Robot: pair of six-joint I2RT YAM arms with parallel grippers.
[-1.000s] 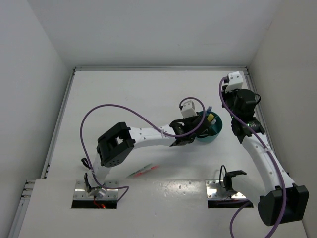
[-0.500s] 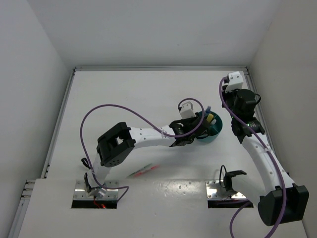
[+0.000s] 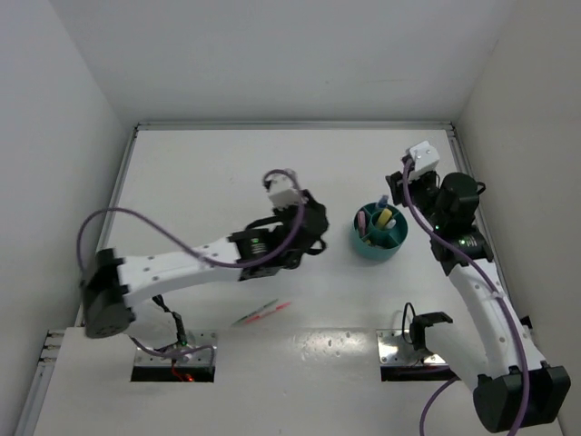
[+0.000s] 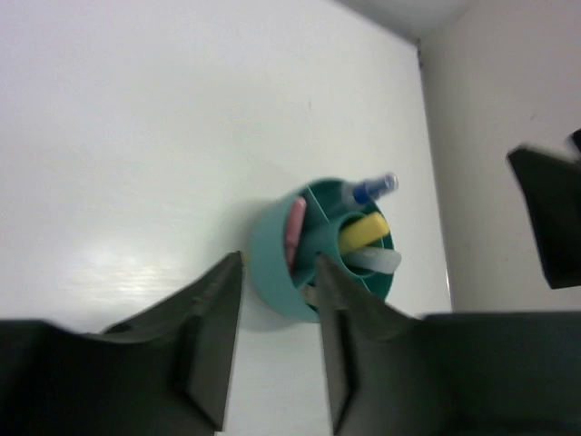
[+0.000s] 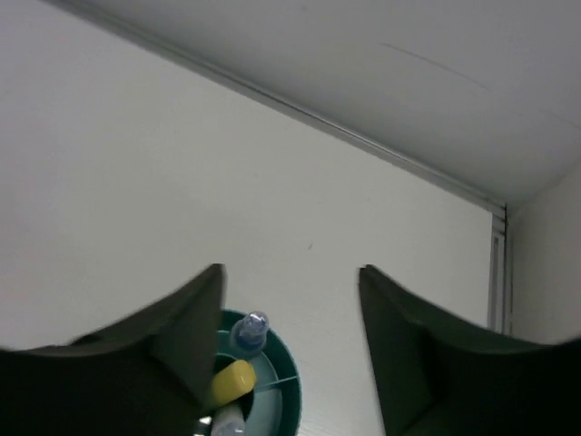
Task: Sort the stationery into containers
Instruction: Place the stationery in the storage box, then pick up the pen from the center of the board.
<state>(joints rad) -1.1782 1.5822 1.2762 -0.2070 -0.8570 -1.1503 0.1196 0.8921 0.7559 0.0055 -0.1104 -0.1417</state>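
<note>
Nearest the arm bases, a thin pink pen and thin green pen (image 3: 263,312) lie together on the white table (image 3: 200,182), at seven o'clock from the round teal-green plastic cup (image 3: 368,252). The left gripper (image 3: 313,238) hangs at the cup's nine o'clock, fingers parted and empty. The cup holds a short yellow marker (image 4: 363,232), a short pink marker (image 4: 295,227) and a clear blue-capped tube (image 4: 374,188). The right gripper (image 5: 290,270) hovers at its twelve o'clock, spread wide and empty.

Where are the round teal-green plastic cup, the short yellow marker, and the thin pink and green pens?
round teal-green plastic cup (image 4: 270,271): left wrist view, outer wall.
short yellow marker (image 4: 363,232): left wrist view, middle of its body.
thin pink and green pens (image 3: 263,313): top external view, middle of the pair.
</note>
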